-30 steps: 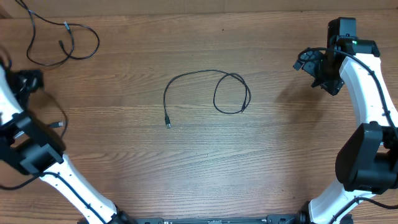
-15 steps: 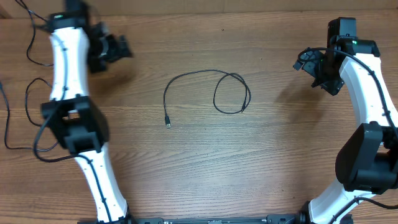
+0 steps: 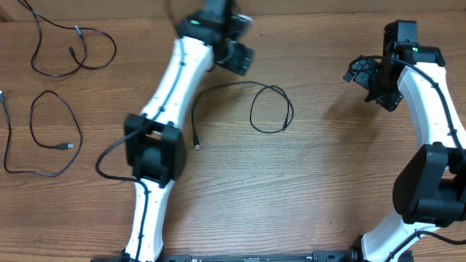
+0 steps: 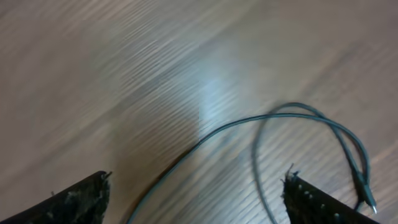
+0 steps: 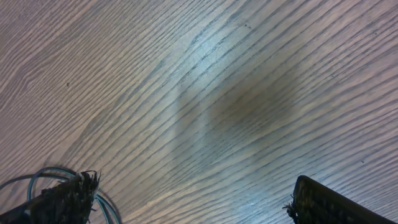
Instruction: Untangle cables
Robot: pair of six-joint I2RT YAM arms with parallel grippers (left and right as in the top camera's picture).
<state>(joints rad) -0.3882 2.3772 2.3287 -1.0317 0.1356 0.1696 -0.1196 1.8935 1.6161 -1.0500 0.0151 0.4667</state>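
Left claw (image 3: 239,52): released, jaws wide, nothing between them; it hangs over bare table (image 3: 328,182).
Nearest cable (image 3: 250,113): just ahead of and below the left claw. In the smeared wrist view, its arc runs up between the fingertips and curls into a loop on the right-finger side.
Loop: the cord crosses itself more than once and lies flat on the wood; a small plug (image 3: 196,145) ends the long tail, back toward the arm's base.
Step, as I judge it: reaching to take this cable and open its loop.
How to do it well: come down on the single strand of the arc, clear of the crossings, so only one run of cord is pinched. Close fully, since the cord is thin. Lift a little, then draw away from the loop so it slides open and does not tighten.
Right claw (image 3: 358,73): released and empty, well off to the loop's far side, over bare wood.
Far cables: one (image 3: 114,47) and another (image 3: 65,146) lie well apart behind the left arm, touching neither each other nor the nearest cable.
Count: three cables; two claws, both empty.
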